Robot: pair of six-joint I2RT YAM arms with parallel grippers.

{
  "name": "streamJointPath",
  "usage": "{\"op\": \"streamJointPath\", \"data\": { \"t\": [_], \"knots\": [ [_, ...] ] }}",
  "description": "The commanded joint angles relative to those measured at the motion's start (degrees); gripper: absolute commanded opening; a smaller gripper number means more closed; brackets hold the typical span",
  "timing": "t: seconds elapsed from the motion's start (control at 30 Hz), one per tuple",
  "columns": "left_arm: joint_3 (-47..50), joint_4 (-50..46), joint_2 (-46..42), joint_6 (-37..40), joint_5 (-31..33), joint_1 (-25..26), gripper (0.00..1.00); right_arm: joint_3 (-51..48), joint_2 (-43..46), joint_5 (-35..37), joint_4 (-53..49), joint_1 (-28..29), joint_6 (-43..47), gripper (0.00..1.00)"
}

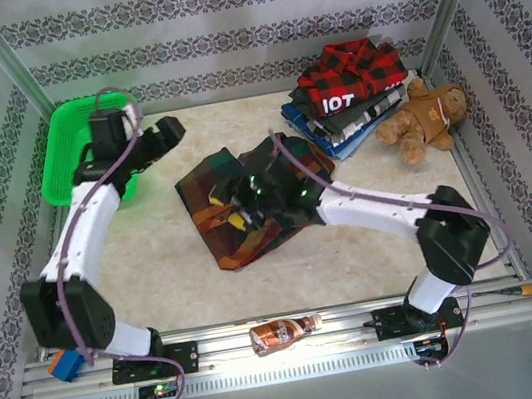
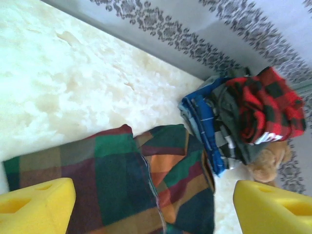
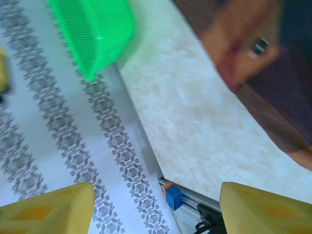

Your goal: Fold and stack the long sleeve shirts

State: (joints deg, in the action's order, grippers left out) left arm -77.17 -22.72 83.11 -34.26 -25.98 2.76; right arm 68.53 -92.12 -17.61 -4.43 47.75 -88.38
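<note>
The large orange, green, navy and red plaid shirt (image 1: 206, 191) lies in the middle of the pale marbled worktop (image 1: 157, 277), gathered into a lopsided bundle with one flap lapped over another and its corner toward 7 o'clock trailing out. The stack of folded shirts (image 1: 351, 95), topped by a red-black check one, sits at 1 o'clock, just beside the brown teddy bear (image 1: 425, 118) at 2 o'clock. The left pincer (image 1: 170, 132) hangs in the air near the green plastic basket (image 1: 65, 155) at 10 o'clock, its yellow fingers (image 2: 36, 207) spread wide with nothing between them. The right pincer (image 3: 157, 207) is well above the plaid shirt, its yellow pads also wide apart and gripping nothing. The fold looks unfinished, so the step in hand is probably to square the bundle before it goes to the stack. To do that well, each pincer should take a doubled edge rather than a single layer, one at the 9 o'clock side and one at the 3 o'clock side, so the cloth moves as one piece. Keep the lift low and the two arms level, or the loose flap is likely to slide open. Flatten the trailing corner first, since soft flannel tends to drag. Approach the stack from 7 o'clock, away from the bear.
</note>
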Motion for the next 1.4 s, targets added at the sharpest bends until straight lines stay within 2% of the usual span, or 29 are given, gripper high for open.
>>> {"op": "streamJointPath", "data": {
  "t": [0.0,0.07,0.17,0.2,0.33,0.47,0.6,0.83,1.07,1.2,1.37],
  "knots": [
    [11.0,-11.4,-6.1,-4.8,-6.0,-1.5,0.85,10.9,-1.5,-8.0,-19.4,-6.3,27.9,0.69],
    [19.1,-7.7,-9.7,-8.2,-7.4,-1.5,0.83,20.9,-6.5,-8.4,-31.8,-8.3,42.9,0.67],
    [29.3,-0.3,-13.5,-13.8,-8.8,-1.4,0.8,28.1,-12.8,-7.8,-41.7,-10.5,56.3,0.62],
    [31.7,1.9,-14.4,-15.1,-8.5,-1.3,0.79,29.8,-14.8,-5.7,-44.3,-10.9,59.6,0.55],
    [39.8,14.6,-14.6,-21.4,-9.2,-0.6,0.73,32.3,-20.8,-5.2,-46.4,-12.5,66.2,0.28],
    [42.6,20.4,-10.7,-23.4,-7.4,2.0,0.69,32.4,-24.9,-6.9,-44.9,-14.0,67.0,0.17],
    [45.6,27.2,-7.9,-26.3,-5.1,2.8,0.68,32.4,-26.5,-7.5,-43.9,-14.3,67.6,0.17],
    [43.3,26.7,-2.3,-26.4,-1.7,4.1,0.66,32.1,-27.8,-8.0,-43.5,-15.1,68.0,0.16],
    [40.8,32.2,4.8,-27.6,-0.3,6.6,0.64,31.3,-28.2,-8.2,-42.9,-17.0,68.0,0.16],
    [37.8,31.7,8.5,-26.3,-0.1,7.7,0.53,31.3,-29.4,-8.9,-42.6,-17.9,68.0,0.14],
    [35.3,26.1,9.0,-23.7,1.3,7.8,0.3,31.5,-31.7,-9.0,-41.3,-18.0,66.9,0.12]
  ]
}}
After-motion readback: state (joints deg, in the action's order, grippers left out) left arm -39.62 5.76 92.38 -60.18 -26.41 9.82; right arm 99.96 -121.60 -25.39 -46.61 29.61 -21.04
